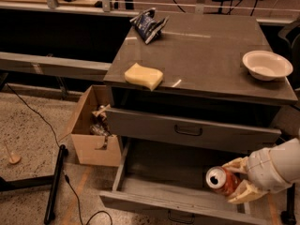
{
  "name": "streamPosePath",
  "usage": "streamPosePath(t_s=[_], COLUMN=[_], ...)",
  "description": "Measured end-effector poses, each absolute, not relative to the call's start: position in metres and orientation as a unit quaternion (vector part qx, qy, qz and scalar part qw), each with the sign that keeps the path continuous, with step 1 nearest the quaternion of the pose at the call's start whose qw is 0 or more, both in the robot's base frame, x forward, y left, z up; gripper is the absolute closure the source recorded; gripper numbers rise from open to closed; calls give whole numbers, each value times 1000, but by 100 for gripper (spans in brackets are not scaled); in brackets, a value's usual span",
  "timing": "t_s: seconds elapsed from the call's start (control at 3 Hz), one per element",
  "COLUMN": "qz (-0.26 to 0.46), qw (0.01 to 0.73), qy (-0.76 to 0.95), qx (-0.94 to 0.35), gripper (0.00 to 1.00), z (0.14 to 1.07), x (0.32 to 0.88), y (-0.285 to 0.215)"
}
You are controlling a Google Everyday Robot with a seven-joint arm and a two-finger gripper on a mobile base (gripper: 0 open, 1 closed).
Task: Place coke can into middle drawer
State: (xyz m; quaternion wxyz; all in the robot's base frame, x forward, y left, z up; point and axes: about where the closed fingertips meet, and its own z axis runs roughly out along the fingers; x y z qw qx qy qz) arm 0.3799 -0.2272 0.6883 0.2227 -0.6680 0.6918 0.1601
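Pincer (230,183) low at the right of the cabinet, clenched on the coke can (222,181), one pale finger above the can and one below.

Can is held on its side. Its long axis runs roughly level, with the silver top facing out and left, away from the wrist. Red body, thin aluminium, curved smooth wall.

Key relation: the can sits inside the outline of the pulled-out middle drawer (164,170), over its right end, with the drawer's front rim just below and ahead of the pincer. The drawer's bare floor stretches away to the pincer's left. Whether the can touches the floor cannot be told. Judged: little left but to lower it and let go. A can on its side may roll on that flat grey floor.

Drawer is wide, shallow, matte grey, hard-edged. The top drawer (187,131), above and left of the pincer, is flat-fronted with a dark loop handle.

On the surface (211,46), well above the pincer:
- white bowl (266,64), glossy and round, almost directly overhead
- yellow sponge (144,75), soft and blocky, up and left
- crumpled dark bag (149,22), farther back

Cardboard box (91,135) on the floor, far left.
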Motion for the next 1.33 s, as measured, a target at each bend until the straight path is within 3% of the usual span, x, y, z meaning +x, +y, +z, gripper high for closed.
streamPosePath(t_s=[0.67, 1.33], qz=[142, 112], qw=[237, 263], qy=[688, 703], qx=[-671, -652], gripper=[100, 100], z=[572, 565], x=[397, 417], y=[-208, -208])
